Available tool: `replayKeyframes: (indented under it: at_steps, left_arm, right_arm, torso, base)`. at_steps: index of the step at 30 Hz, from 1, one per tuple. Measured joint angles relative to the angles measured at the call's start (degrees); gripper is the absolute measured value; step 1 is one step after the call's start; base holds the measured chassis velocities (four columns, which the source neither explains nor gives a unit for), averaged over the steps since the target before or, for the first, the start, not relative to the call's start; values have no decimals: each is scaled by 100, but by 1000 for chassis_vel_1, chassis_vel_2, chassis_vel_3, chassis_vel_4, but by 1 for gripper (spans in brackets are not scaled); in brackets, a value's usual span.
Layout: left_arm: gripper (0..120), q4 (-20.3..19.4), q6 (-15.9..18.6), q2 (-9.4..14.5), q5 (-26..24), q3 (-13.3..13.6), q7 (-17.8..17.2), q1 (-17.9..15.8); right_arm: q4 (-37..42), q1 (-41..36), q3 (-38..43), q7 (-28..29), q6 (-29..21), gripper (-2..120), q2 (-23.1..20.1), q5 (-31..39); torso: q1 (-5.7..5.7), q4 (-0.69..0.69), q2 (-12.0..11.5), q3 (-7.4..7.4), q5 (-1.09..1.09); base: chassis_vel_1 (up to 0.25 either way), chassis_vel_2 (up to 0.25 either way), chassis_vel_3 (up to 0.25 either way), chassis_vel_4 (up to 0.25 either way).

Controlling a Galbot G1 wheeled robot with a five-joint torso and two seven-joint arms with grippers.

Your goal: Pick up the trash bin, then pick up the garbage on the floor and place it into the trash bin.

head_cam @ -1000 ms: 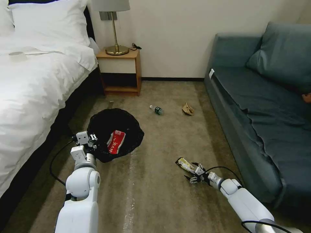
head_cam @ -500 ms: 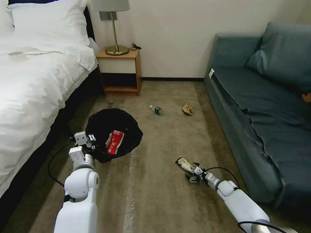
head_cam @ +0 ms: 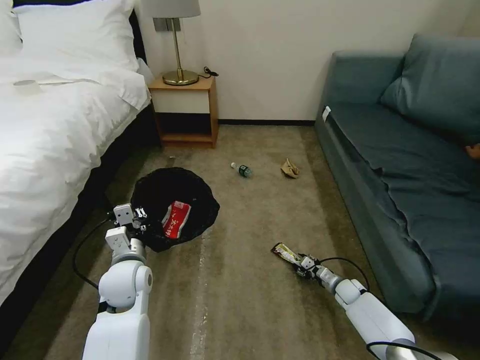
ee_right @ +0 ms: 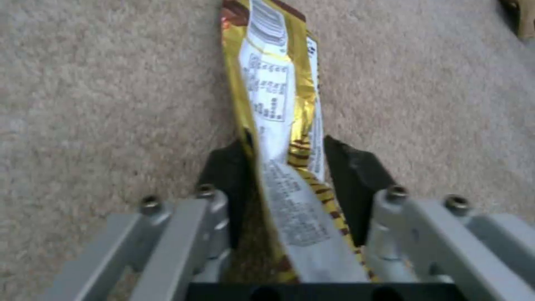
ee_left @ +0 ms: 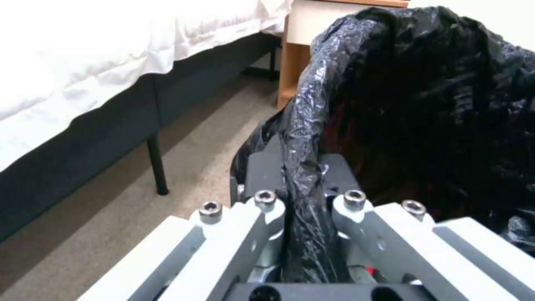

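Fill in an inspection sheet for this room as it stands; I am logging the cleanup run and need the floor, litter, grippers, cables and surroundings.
Surface: beige carpet, pale streak down the middle.
Trash bin: trash bin with black liner, red-and-white wrapper inside.
Litter on floor: gold snack wrapper, small bottle, crumpled brown paper.
Clutter: nothing seen beyond the litter.
Left gripper: left gripper shut on the bin's bagged rim.
Right gripper: right gripper low on the carpet, fingers closing around the snack wrapper.
Cables: black cable looping by the left arm; another at the right wrist.
Surroundings: bed left, nightstand with lamp, sofa right.
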Motion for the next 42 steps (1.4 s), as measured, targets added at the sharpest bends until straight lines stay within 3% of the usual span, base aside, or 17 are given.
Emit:
replayKeyframes:
  at_steps: [11,33,42]
  left_arm:
    - [5,10,0,-7,0,1,-5,-11]
    - [5,81,-12,-9,0,6,-1,-23]
    - [5,105,-31,6,-5,-4,14,-9]
  right_arm:
    - [-3,4,5,14,0,0,3,24]
    - [187,40,32,199,169,0,88,118]
    - [517,57,-92,489,580,0,230,-80]
  torso:
    - [0,0,0,0,0]
    - [0,1,0,0,-1]
    - [0,1,0,0,0]
  base:
    - [0,0,0,0]
    - [0,0,0,0]
    - [0,0,0,0]
